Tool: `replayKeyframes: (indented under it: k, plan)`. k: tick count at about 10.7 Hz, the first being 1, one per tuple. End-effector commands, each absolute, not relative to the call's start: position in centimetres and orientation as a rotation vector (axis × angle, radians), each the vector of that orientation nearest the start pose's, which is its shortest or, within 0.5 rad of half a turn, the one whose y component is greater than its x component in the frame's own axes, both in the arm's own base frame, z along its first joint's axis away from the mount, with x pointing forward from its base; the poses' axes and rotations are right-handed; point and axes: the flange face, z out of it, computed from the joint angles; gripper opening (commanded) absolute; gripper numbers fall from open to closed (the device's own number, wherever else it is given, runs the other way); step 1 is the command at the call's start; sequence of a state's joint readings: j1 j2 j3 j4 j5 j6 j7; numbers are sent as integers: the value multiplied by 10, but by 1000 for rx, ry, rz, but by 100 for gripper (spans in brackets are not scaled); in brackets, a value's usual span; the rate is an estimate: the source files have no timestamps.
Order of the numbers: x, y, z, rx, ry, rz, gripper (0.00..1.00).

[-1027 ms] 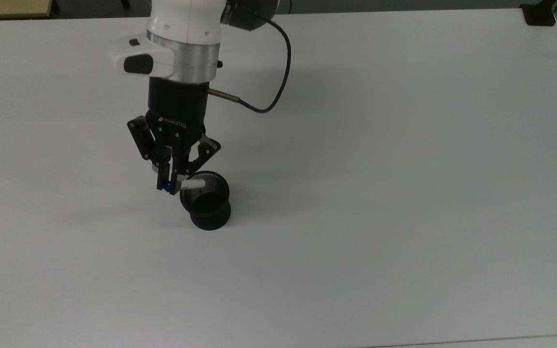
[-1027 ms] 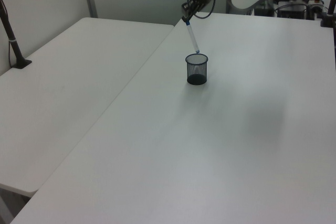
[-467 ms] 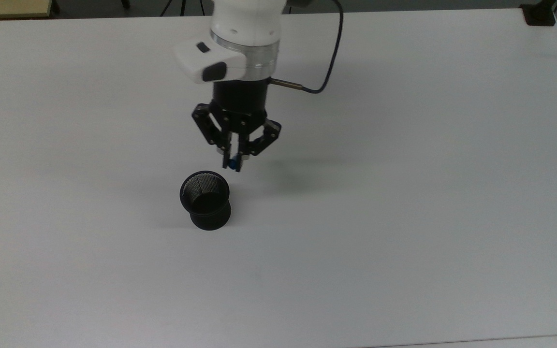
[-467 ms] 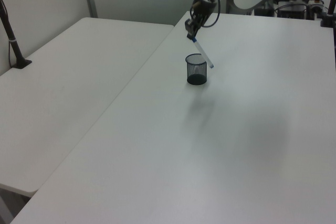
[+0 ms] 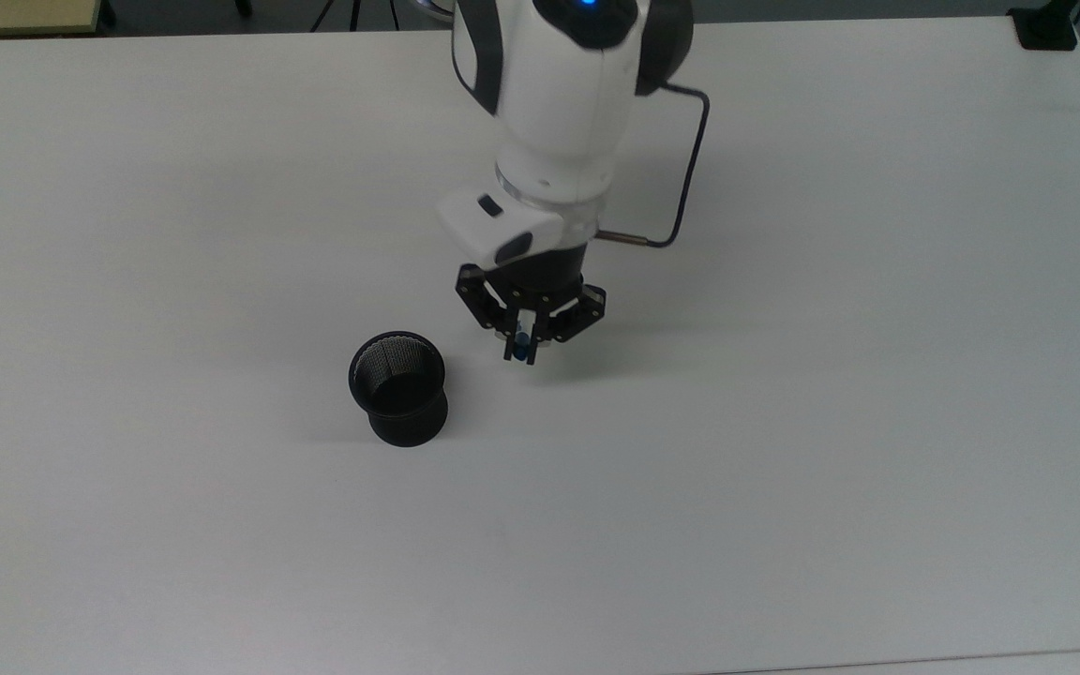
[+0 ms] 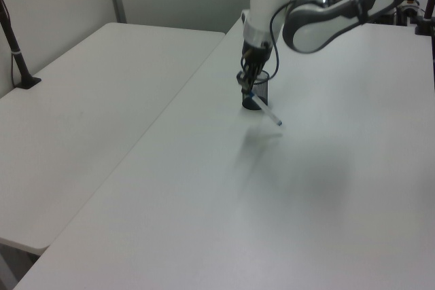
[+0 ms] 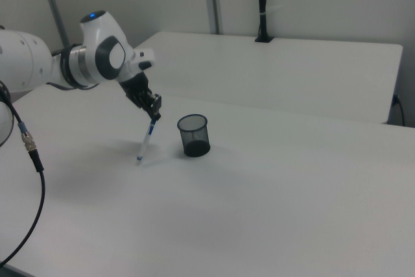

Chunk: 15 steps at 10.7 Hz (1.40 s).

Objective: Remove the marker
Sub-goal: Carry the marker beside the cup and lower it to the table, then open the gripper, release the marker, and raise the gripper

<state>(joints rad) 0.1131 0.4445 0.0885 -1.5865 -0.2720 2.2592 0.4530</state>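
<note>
Marker (image 7: 146, 140) was held by its blue-capped end between closed fingers (image 7: 155, 108), hanging tilted above the bench (image 7: 272, 186), outside and just beside the black mesh cup (image 7: 194, 135), right view's left.

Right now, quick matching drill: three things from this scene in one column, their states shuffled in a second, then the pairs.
1. slim white marker with blue cap
2. black mesh cup
3. gripper

A. stands upright on the white table, nothing inside
B. shut on an object
C. held tilted, lower tip near the table, beside the cup

Pairs: 1-C, 2-A, 3-B
</note>
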Motion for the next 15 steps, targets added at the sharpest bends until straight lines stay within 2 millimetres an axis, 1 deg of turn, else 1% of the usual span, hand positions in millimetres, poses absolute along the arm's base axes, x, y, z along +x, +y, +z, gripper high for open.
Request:
replayKeyframes:
  k: [1, 2, 3, 4, 5, 6, 7, 8, 9, 10, 11, 13, 14, 15]
  plan:
    - [693, 137, 370, -3231, 115, -383, 18]
    - [693, 137, 368, -3230, 110, -387, 35]
    - [696, 140, 370, -3211, 99, -438, 52]
    - [696, 139, 372, -3204, 104, -451, 73]
    - [697, 138, 374, -3205, 107, -454, 100]
    - [696, 135, 380, -3209, 109, -461, 100]
    - [694, 129, 397, -3205, 128, -482, 100]
    - [687, 121, 417, -3227, 163, -436, 100]
    - [678, 104, 437, -3254, 208, -360, 100]
    - [666, 97, 456, -3257, 205, -292, 100]
    - [654, 94, 473, -3240, 192, -217, 100]
    - [635, 75, 498, -3244, 98, -79, 100]
    - [627, 69, 509, -3228, 27, -42, 100]
    - [620, 61, 514, -3226, -56, 13, 100]
